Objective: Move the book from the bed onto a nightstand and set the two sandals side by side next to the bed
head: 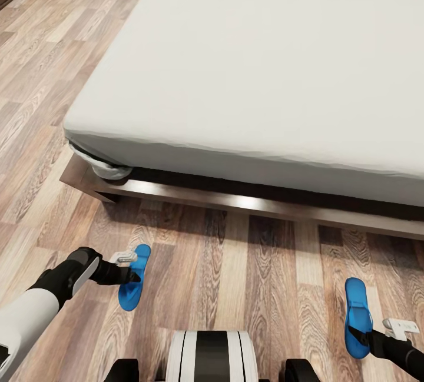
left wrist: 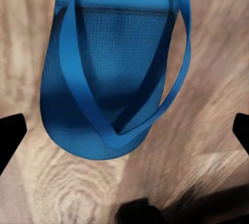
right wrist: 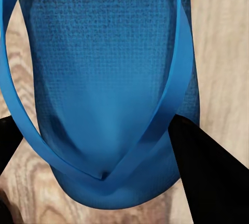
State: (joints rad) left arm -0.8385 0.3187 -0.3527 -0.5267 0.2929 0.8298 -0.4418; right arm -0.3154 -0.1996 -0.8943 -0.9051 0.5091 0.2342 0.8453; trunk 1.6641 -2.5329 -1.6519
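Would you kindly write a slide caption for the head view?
Left tool and right tool each at a blue sandal, wide apart on the wood floor before the bed.

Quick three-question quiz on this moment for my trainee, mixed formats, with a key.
1. True or false: the two sandals lie side by side, touching.
2. The left gripper is at: A) the left sandal B) the bed C) a book
3. Fill in: both sandals lie on the wood-plank ___.

Key: 1 false, the right sandal, by the right gripper, lies far off, with the robot's base between them. 2 A. 3 floor.
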